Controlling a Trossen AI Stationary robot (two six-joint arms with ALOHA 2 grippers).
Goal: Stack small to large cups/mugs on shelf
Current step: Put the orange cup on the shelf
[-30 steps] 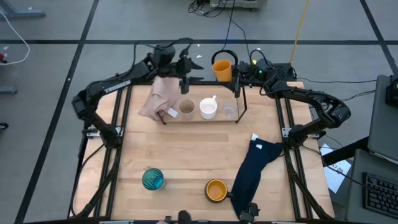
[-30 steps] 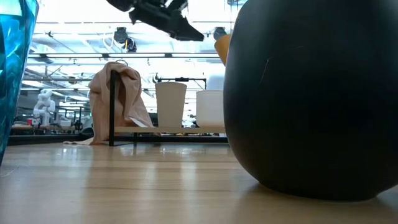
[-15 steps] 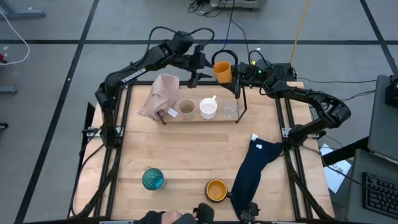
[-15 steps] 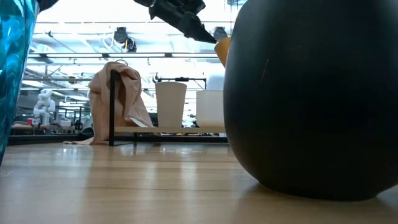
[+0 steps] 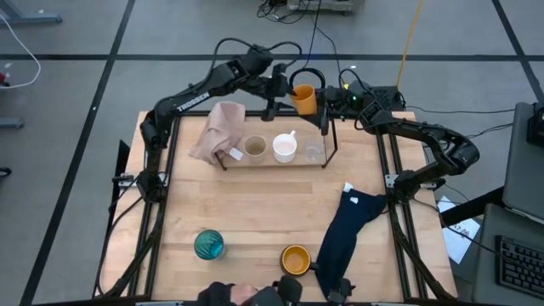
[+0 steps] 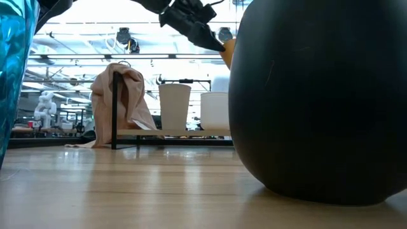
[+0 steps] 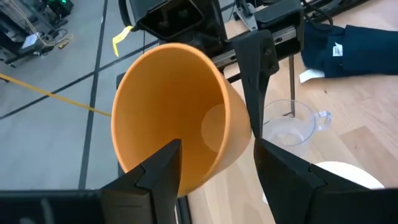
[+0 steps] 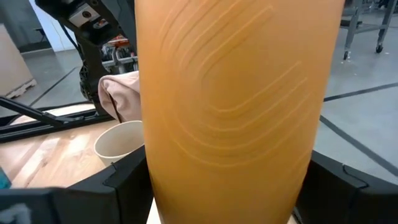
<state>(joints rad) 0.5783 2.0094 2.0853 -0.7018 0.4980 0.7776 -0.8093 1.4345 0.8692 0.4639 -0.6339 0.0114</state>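
A small orange cup (image 5: 303, 96) hangs above the far side of the black-rod shelf (image 5: 327, 136), with my right gripper (image 5: 321, 102) shut on it. My left gripper (image 5: 280, 89) is open just left of the cup. In the left wrist view its fingers straddle the cup's rim (image 7: 186, 180), one before the mouth and one beside the outer wall. A beige cup (image 5: 254, 148), a white mug (image 5: 285, 148) and a clear cup (image 5: 314, 151) stand in a row in the shelf. A teal glass (image 5: 209, 245) and an orange-yellow mug (image 5: 296, 259) stand near the table's front edge. My right gripper pinches the orange cup's side wall (image 8: 155, 155) between its two fingers, which come level from the table's right. One finger (image 7: 256, 62) lies along the outer wall. The cup is lifted clear, its mouth up. Whether my left gripper touches the cup, I cannot tell.
A pink cloth (image 5: 219, 132) drapes over the shelf's left end. A navy cloth (image 5: 348, 225) lies on the right half of the table. A person's hand (image 5: 246, 295) shows at the near edge. In the low view a large dark rounded shape (image 6: 318, 95) blocks the right side.
My left gripper has moved toward the table's right, from a little left of the orange cup up to it, and has stayed open. My right gripper and the cup have kept still. A person's hand has come into view at the near edge.
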